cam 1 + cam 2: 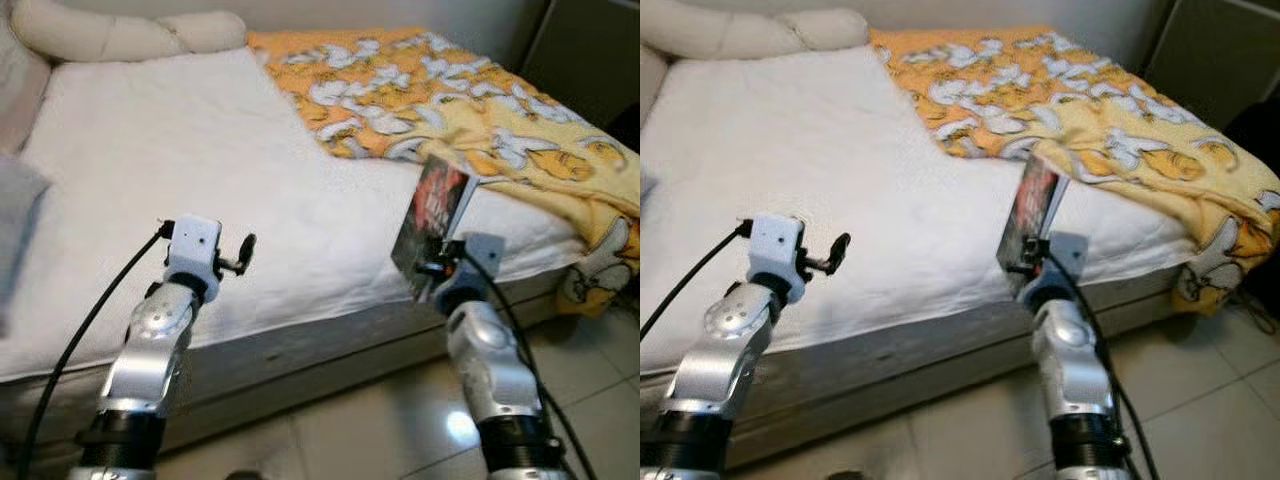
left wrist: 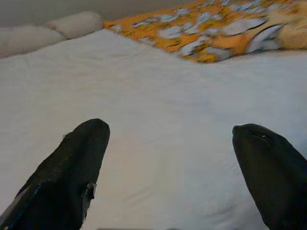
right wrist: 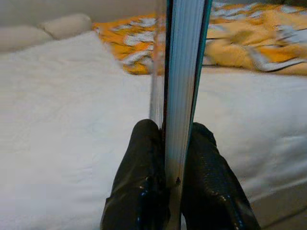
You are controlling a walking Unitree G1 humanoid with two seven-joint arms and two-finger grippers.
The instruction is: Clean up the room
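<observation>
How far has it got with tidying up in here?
Partway, by the look of it. The right gripper has a book clamped and lifted over the bed's edge. The left gripper is open, holding nothing. The yellow blanket lies crumpled, drooping over the bed's corner, so that's left.

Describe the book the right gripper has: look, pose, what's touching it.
The book is thin, with a dark cover showing red print too blurred to read, teal cover edges and pale page edges. It stands on edge, tilted, held up above the near edge of the bed, just short of the yellow patterned blanket. The right gripper clamps its lower end, one black finger on each cover. Nothing else appears to touch it.
</observation>
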